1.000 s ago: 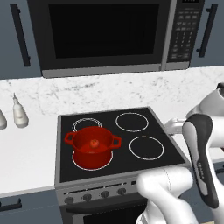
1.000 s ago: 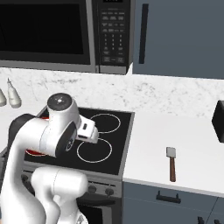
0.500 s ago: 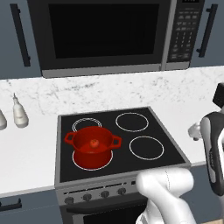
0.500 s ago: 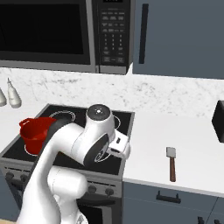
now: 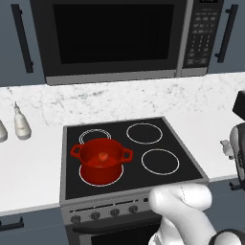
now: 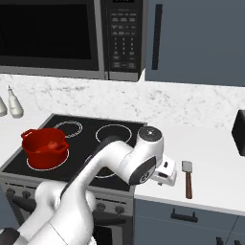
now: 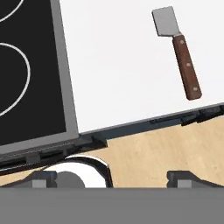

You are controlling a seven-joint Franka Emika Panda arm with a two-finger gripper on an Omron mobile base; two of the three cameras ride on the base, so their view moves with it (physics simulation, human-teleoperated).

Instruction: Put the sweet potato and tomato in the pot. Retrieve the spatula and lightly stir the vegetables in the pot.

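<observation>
Currently the gripper point(image 7: 111, 177) hangs over the front edge of the white counter point(image 6: 215, 162), just right of the stove point(image 6: 72, 143), fingers spread wide apart and holding nothing. Fingertips point(image 7: 43, 177) show dark at the bottom of the hand view, over the counter edge and wood floor point(image 7: 166, 153). Spatula point(image 6: 187, 177) lies flat on the counter to the right of the gripper, near but not touching; grey blade points toward the back wall, brown handle toward the counter front. Hand view has the spatula point(image 7: 179, 52) upper right, well apart from the fingertips. Red pot point(image 5: 101, 160) sits on the front left burner, lidless, and the tomato point(image 5: 102, 156) is inside it. From the right base view the pot point(image 6: 44, 147) is far left, well apart from the gripper point(image 6: 165, 174). Two pale bottles point(image 5: 20, 123) stand on the counter left of the stove. Microwave point(image 5: 119, 38) hangs above.
</observation>
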